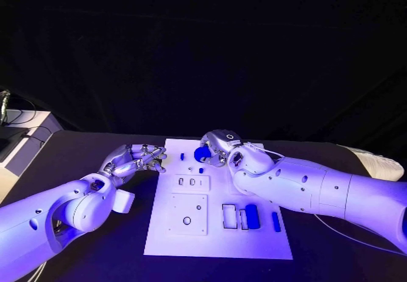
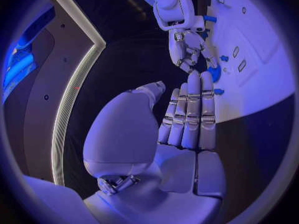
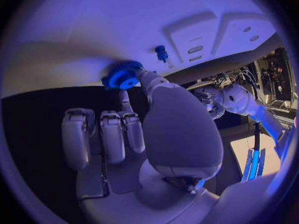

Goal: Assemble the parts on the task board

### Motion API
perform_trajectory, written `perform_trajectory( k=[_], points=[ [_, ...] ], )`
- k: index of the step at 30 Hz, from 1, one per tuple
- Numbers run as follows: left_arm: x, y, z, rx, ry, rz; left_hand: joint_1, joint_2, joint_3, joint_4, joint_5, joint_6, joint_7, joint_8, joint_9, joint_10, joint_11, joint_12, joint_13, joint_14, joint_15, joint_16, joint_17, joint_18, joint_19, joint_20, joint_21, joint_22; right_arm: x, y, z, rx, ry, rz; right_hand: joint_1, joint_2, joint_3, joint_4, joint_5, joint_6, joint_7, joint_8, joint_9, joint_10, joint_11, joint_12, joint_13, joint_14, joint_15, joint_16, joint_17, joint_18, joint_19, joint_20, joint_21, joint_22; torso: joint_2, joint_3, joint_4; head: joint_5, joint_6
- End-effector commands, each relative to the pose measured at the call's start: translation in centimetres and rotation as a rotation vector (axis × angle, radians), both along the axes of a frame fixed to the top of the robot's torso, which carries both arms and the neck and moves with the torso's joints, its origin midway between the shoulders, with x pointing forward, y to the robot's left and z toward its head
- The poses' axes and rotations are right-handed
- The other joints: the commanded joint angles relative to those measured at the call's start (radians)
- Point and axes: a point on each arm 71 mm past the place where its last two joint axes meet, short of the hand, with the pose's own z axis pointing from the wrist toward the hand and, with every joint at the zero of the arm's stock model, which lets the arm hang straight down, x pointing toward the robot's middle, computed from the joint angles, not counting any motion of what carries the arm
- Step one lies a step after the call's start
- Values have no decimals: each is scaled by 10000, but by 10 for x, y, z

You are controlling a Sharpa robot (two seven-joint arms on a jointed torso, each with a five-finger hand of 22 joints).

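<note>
- My left hand (image 1: 136, 160) hovers over the black table (image 1: 84, 153) just beside the left edge of the task board (image 1: 219, 244), near its far end. Its fingers (image 2: 190, 115) lie straight and side by side, with the thumb set apart, and they hold nothing.
- On the board, just right of that hand, sit two small blue pegs (image 1: 201, 170), standing short and upright near the far middle, just above a raised white block with slots (image 1: 191, 183).
- Nearer me on the board lies a larger square block with a round hole (image 1: 187, 214).
- The blue gear (image 1: 202, 154) is at the board's far end, just left of its middle. I pinch it between the thumb and a finger of my right hand (image 1: 222, 147). In the right wrist view the gear (image 3: 122, 75) sits at my fingertips, its toothed rim showing, its flat face turned partly toward the camera; I cannot tell if it touches the board.
- My other right fingers (image 3: 113, 134) are curled toward the palm, away from the gear.
- Toward the board's near right side, a white open frame (image 1: 229, 216) lies beside a blue cylinder (image 1: 252, 216) and a thin blue bar (image 1: 276, 221); all three have their long axes running from the near to the far edge of the board.
</note>
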Motion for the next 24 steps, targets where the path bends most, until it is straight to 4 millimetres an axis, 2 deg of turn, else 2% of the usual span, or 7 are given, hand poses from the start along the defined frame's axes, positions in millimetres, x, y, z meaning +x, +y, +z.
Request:
perform_trajectory(
  k=[1, 2, 5, 10, 14, 18, 24],
  points=[
    [-1, -3, 1, -161, 5, -182, 91, -21, 54, 9, -25, -51, 22, -67, 10, -41, 7, -58, -9, -54, 14, 58, 8, 15, -83, 17, 43, 17, -2, 3, -7, -128, 269, 98, 41, 165, -562, 155, -266, -344, 134, -269, -99, 793, 146, -128, 2378, 879, 177, 33, 1874, -88, 465, 157, -46, 1573, -2, -6, 0, 12, 11],
    [-1, -3, 1, -160, 10, -178, 91, -21, 54, 9, -25, -51, 22, -67, 10, -41, 7, -58, -9, -54, 14, 58, 8, 15, -83, 17, 43, 17, -2, 3, -8, -127, 282, 90, 126, 231, -860, 275, -314, -419, 160, -354, -128, 755, 189, -163, 2341, 879, 203, 33, 1877, -83, 456, 190, -67, 1558, -2, -6, 0, 12, 11],
    [0, -2, 1, -153, 27, -170, 83, -23, 59, 8, -26, -58, 31, -72, 12, -52, 13, -60, -12, -59, 17, 63, 18, 14, -94, 18, 57, 26, -2, 3, -8, -120, 304, 66, 302, 319, -995, 375, -72, -275, 144, -325, -111, 760, 173, -158, 2345, 889, 190, 44, 1925, -88, 470, 205, -48, 1586, -5, -2, -7, 16, 13],
    [0, -2, 1, -143, 50, -169, 108, -18, 82, -18, -22, -62, 30, -76, 15, -60, 12, -61, -13, -54, 14, 76, 33, 19, -95, 14, 84, 41, -3, 0, -9, -58, 381, 53, 374, 283, -1288, 554, -26, -431, 190, -467, -162, 739, 212, -178, 2324, 890, 218, 45, 1933, -91, 475, 222, -47, 1596, -4, -4, -7, 9, 28],
    [0, -1, 0, -132, 58, -142, 108, -18, 82, -18, -22, -62, 30, -76, 15, -60, 12, -61, -13, -54, 14, 76, 33, 19, -95, 14, 84, 41, -5, -2, -10, 53, 566, 64, 391, 381, -1384, 614, 136, -113, 120, -321, -99, 785, 159, -134, 2369, 893, 185, 48, 1949, -94, 487, 210, -33, 1619, -3, -1, -23, 24, 40],
    [0, 0, 0, -122, 61, -119, 106, -18, 85, -19, -23, -63, 32, -78, 16, -62, 14, -61, -14, -55, 15, 78, 36, 18, -97, 14, 90, 45, -6, -6, -11, 132, 774, 46, 137, 527, -1345, 633, 560, 152, 36, -169, -39, 849, 81, -73, 2432, 902, 117, 56, 1987, -101, 506, 150, -10, 1653, 5, 6, -29, 28, 31],
    [1, 1, 0, -121, 49, -98, 106, -18, 85, -19, -23, -63, 32, -78, 16, -62, 14, -61, -14, -55, 15, 78, 36, 18, -97, 14, 90, 45, -9, -20, -7, 973, 555, -84, 17, 579, -1318, 639, 648, 177, 23, -153, -35, 880, 68, -45, 2462, 909, 103, 62, 2016, -107, 519, 134, 11, 1677, -6, 9, -28, 3, 27]
  ],
)
